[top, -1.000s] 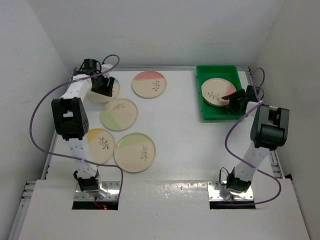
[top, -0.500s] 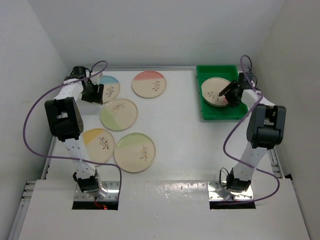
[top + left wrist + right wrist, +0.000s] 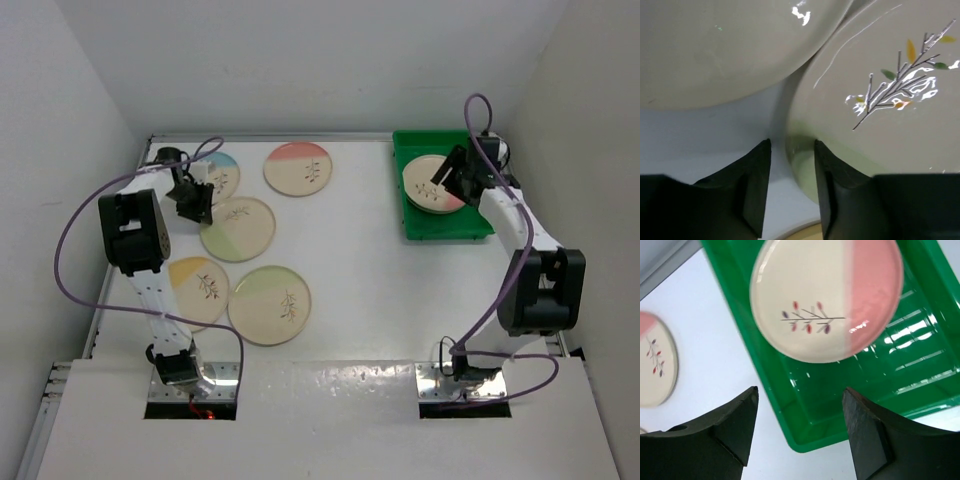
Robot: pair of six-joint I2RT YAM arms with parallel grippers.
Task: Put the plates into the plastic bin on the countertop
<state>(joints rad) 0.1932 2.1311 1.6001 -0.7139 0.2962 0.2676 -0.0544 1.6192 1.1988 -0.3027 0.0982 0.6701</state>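
Note:
The green plastic bin sits at the back right of the white countertop and holds a pink-segment plate, also seen in the right wrist view. My right gripper hovers open and empty over the bin's corner. Several plates lie on the left: blue, pink, green, yellow and a second green. My left gripper is low, and its open fingers straddle the green plate's rim.
White walls close in on both sides and the back. Purple cables loop off both arms. The blue plate's cream edge lies close beside the left fingers, and the yellow plate's edge is just below them.
My left gripper has moved from the blue plate over to the rim of the green plate. My right arm has stretched out and risen from the plate in the bin, with its jaws open.

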